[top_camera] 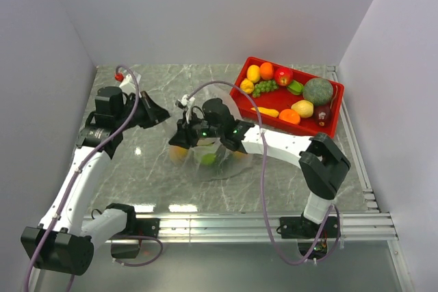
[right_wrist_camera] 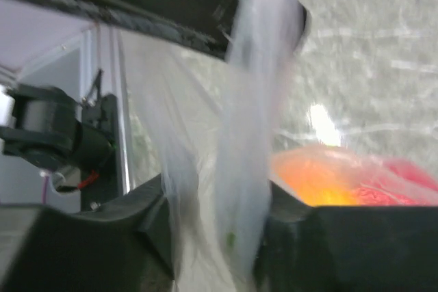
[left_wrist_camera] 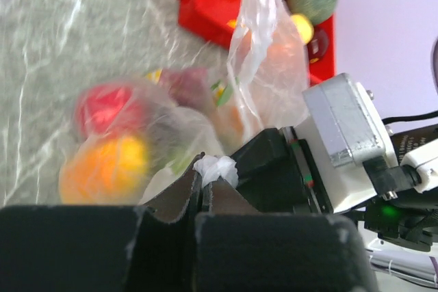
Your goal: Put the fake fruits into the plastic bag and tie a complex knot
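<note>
Plainly, left end effector point(left_wrist_camera: 203, 186) pinches the plastic bag point(left_wrist_camera: 263, 66); right end effector point(right_wrist_camera: 215, 237) straddles it, grip unclear.

Clear, thin, crinkly plastic bag point(left_wrist_camera: 263, 66); glossy fake fruits point(top_camera: 284, 75); polished marbled table point(top_camera: 157, 169).

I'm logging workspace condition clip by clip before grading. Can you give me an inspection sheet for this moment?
Surface: grey marbled table, with glare patches near the front.
Job's things: plastic bag mid-table holding several fake fruits; more fruits lie in the red tray; no knot seen.
Clutter: none seen.
Grippers: left gripper shut on a tuft of bag film; right gripper has its jaws apart, with a film strand hanging between them.
Cables: purple cables loop off both arms, one arcing over the bag.
Surroundings: white walls; aluminium rail at the near edge.
</note>
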Controlling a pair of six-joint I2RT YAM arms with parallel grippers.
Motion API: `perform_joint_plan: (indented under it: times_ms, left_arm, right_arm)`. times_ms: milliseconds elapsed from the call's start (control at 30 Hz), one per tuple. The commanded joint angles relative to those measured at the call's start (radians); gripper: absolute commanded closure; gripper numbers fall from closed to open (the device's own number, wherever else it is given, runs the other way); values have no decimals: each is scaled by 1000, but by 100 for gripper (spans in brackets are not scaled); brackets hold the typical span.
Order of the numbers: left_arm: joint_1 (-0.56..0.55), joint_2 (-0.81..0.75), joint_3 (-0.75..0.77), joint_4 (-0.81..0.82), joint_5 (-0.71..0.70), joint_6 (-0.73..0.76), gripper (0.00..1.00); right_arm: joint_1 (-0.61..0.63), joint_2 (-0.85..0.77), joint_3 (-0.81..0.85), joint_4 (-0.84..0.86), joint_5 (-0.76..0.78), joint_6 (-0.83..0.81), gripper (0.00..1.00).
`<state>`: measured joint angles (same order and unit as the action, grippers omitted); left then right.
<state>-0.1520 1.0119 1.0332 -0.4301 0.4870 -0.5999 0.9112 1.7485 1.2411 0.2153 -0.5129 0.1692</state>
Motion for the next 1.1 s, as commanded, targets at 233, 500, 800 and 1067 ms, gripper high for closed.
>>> perform_joint_plan:
  times_ms: [233,500,800,1067]
  left_arm:
    - [3,-18,-29,215,-74,-6,99]
    - [5,-41,76,238,-82,45,97]
    - [5,-64,65,225,-88,57,96]
    - [5,-70,38,212,-50,81,97]
  right_arm:
    - [-18,62,-89,-96,-39,-45,99]
    - [-20,86,-45,-165,-10,-65,79]
    - [-21,65,-78,-205,10,-77,55]
    - [-49,48,-63,-238,17,-106,52]
